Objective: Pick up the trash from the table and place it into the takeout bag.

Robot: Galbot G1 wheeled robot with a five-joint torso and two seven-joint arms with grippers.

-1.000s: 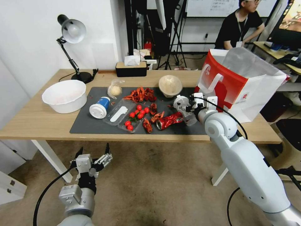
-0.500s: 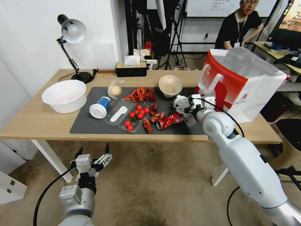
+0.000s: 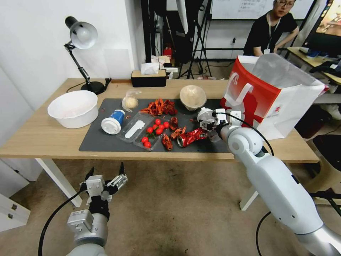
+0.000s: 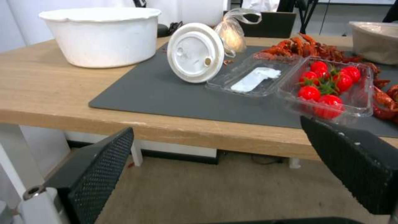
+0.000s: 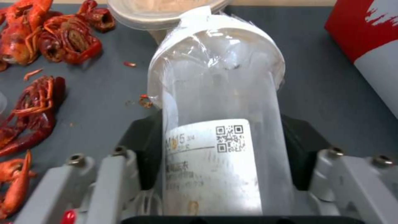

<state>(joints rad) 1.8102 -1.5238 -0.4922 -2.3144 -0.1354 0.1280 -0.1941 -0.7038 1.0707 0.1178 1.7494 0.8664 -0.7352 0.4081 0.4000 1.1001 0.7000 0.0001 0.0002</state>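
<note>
Leftward a little since earlier, the right gripper (image 3: 209,122) grips the clear bottle (image 5: 219,124) at the mat's right; the bag (image 3: 273,96) stands just right. Left gripper (image 3: 106,181) hangs open, low.

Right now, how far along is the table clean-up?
Nothing looks bagged yet. In hand: the right pincer is clamped on the clear plastic cup with a printed label, low over the grey mat beside the red-and-white paper takeout bag. Left on the mat: the crushed red can, blue-white lidded cup, beige round bowl and clear bag with a pale bun. The left pincer hangs open in front of the table edge.
</note>
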